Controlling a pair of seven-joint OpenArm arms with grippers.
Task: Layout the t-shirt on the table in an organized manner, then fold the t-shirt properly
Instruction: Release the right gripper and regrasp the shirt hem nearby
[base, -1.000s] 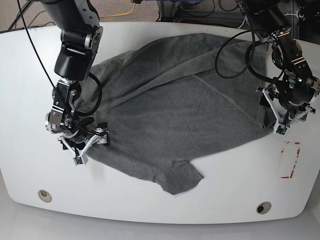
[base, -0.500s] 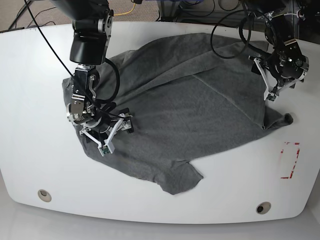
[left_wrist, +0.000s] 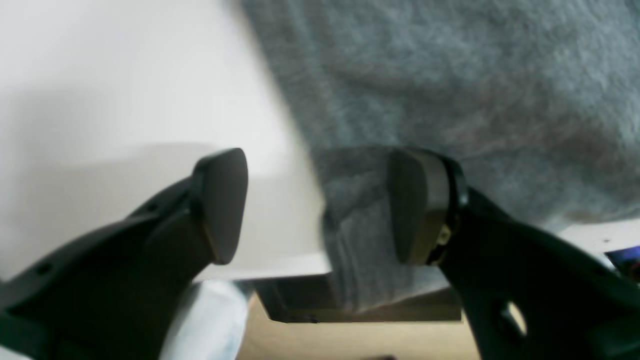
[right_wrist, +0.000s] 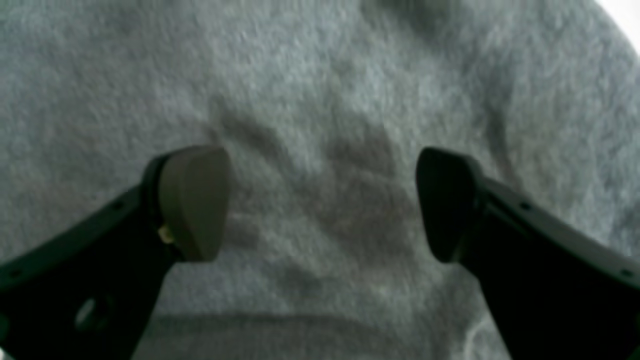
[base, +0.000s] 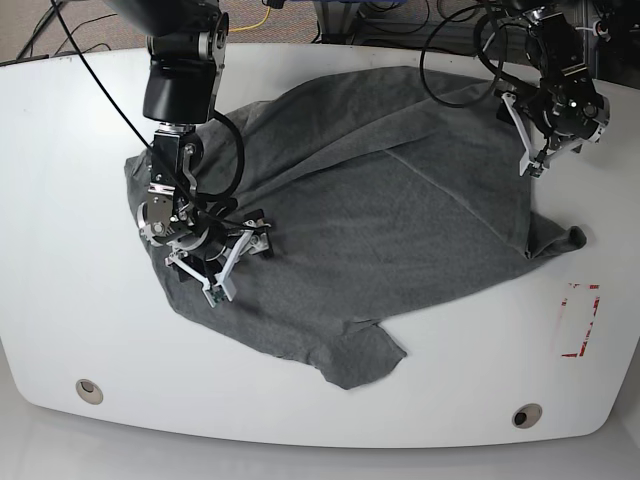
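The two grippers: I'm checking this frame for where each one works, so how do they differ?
The right gripper is over the t-shirt, cloth all around it; the left gripper is at the shirt's edge, with bare table beside it. Both are open and hold nothing.

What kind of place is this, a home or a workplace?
Most likely a robotics lab, not a home. Two robot arms work over a white table bearing a t-shirt, a red tape rectangle marks the table, and loose cables lie on the floor behind.
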